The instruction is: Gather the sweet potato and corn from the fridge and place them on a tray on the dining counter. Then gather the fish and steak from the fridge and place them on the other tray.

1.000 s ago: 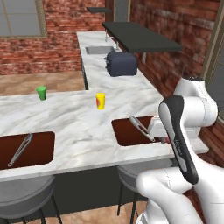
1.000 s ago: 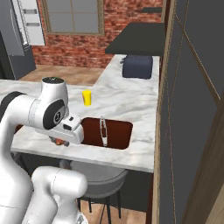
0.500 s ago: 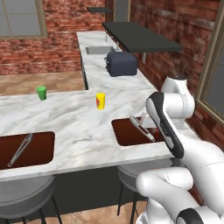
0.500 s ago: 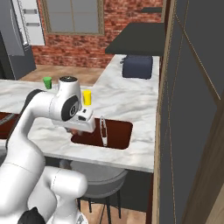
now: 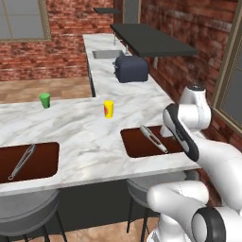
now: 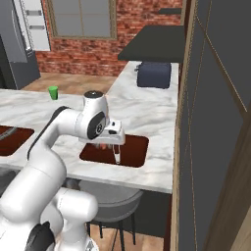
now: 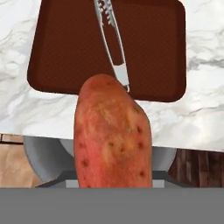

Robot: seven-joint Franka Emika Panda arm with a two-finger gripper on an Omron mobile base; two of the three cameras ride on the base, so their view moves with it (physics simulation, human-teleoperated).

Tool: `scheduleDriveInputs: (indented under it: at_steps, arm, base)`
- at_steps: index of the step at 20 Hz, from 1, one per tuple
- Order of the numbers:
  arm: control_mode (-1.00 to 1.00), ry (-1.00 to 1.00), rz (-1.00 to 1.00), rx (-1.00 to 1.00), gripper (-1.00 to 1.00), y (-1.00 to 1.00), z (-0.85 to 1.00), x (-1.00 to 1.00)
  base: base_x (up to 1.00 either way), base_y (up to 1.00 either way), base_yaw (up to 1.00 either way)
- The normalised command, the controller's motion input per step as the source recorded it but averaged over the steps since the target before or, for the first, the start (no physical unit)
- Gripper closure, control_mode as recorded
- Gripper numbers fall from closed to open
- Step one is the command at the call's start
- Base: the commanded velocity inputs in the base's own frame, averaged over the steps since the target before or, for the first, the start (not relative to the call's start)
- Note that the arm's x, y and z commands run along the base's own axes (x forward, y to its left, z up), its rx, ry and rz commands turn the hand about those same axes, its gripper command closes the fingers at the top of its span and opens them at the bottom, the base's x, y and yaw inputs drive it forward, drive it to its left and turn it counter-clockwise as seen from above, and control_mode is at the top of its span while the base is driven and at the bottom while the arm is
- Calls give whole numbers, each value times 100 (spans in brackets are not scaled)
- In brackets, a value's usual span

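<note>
From the left base view, the near tray [image 5: 134, 144] on the dining counter [image 5: 85, 127] held only metal tongs [image 5: 153, 138]; the far tray [image 5: 45, 158] held another pair. From the right base view, my gripper [image 6: 105, 145] hung over that near tray's front edge. In the hand view, I was clamped on the sweet potato [image 7: 113, 138], above the counter's edge and short of the tray. It looked firm, fairly heavy and rough enough not to slip, best gripped across its middle.
</note>
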Motion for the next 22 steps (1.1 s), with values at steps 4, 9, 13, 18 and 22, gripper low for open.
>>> scheduleDriveInputs:
  at_steps: [4,9,13,18,22]
  arm:
    - [-100,1,12,0,100,-46,-40,28]
    - [-100,5,6,0,100,-26,-39,39]
    - [-100,6,1,0,100,-10,-33,61]
    - [-100,3,0,0,100,-7,-33,49]
    - [-100,0,0,0,100,-4,-39,34]
  base:
    - [0,0,0]
    - [0,0,0]
    - [0,0,0]
    - [0,0,0]
    - [0,0,0]
